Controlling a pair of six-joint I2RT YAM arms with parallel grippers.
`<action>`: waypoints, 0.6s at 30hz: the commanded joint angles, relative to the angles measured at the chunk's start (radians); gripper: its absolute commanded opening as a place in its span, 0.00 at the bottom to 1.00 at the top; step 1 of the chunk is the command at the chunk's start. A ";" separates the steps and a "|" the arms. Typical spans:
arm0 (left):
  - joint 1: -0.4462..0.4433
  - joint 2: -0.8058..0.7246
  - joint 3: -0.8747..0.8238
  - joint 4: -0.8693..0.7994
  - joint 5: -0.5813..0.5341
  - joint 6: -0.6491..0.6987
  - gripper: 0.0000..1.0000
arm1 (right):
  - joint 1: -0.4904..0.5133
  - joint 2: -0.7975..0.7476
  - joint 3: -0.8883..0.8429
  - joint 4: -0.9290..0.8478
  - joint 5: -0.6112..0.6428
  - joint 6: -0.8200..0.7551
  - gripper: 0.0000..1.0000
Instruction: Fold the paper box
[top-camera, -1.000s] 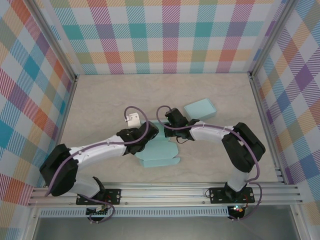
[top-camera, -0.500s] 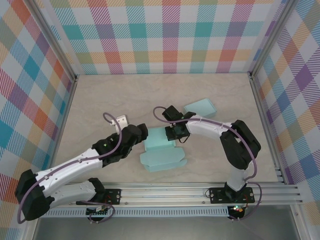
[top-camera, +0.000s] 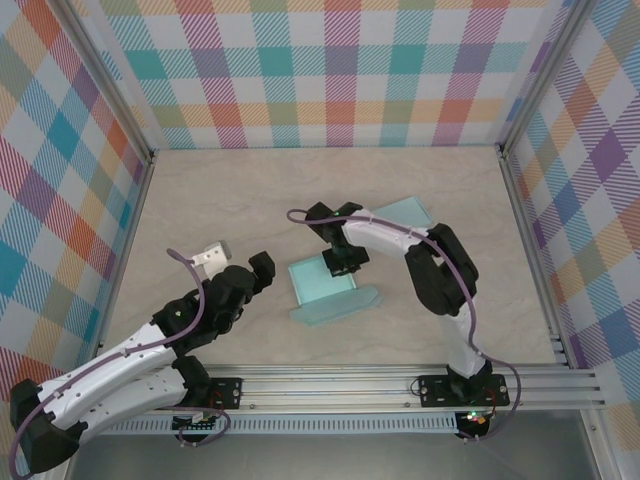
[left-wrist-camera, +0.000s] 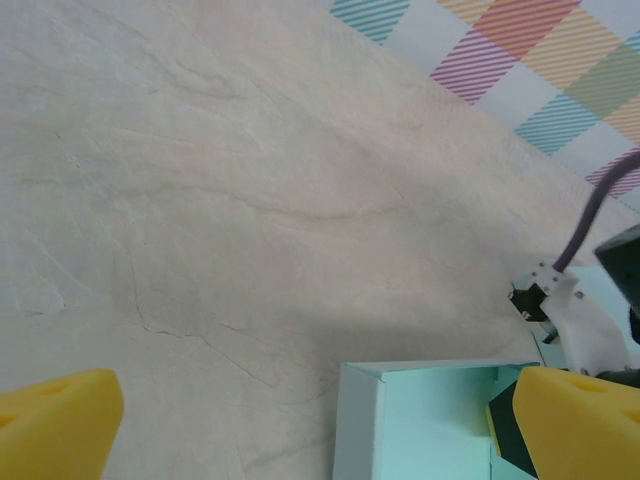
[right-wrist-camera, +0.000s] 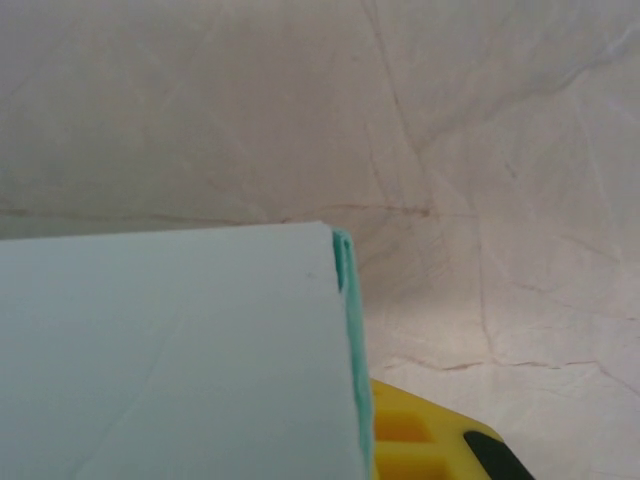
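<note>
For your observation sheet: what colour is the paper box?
The paper box is light teal; top external view.

Matt card on a stone-look bench
The box (top-camera: 325, 285) is thin mint card, smooth and matt, its edge showing doubled layers. The bench (top-camera: 200, 210) looks like pale veined stone with a dull finish. The pads (left-wrist-camera: 60, 420) of the left pincer (left-wrist-camera: 315, 430) are yellow, soft-looking and matt. The arm shells (top-camera: 130, 350) are glossy white plastic; the rails (top-camera: 330, 385) are ribbed bare metal.

Beige table (top-camera: 200, 200): teal paper box (top-camera: 318, 283), second teal piece (top-camera: 408, 211).
</note>
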 joint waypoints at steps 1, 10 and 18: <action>0.012 -0.017 -0.002 -0.056 -0.039 -0.014 1.00 | -0.012 0.180 0.037 -0.092 0.128 -0.042 0.00; 0.012 -0.098 -0.066 -0.055 -0.065 -0.025 1.00 | -0.011 0.233 0.106 -0.112 0.098 -0.112 0.18; 0.017 -0.074 -0.069 -0.065 -0.090 0.009 1.00 | -0.013 0.119 0.129 -0.097 0.131 -0.144 0.56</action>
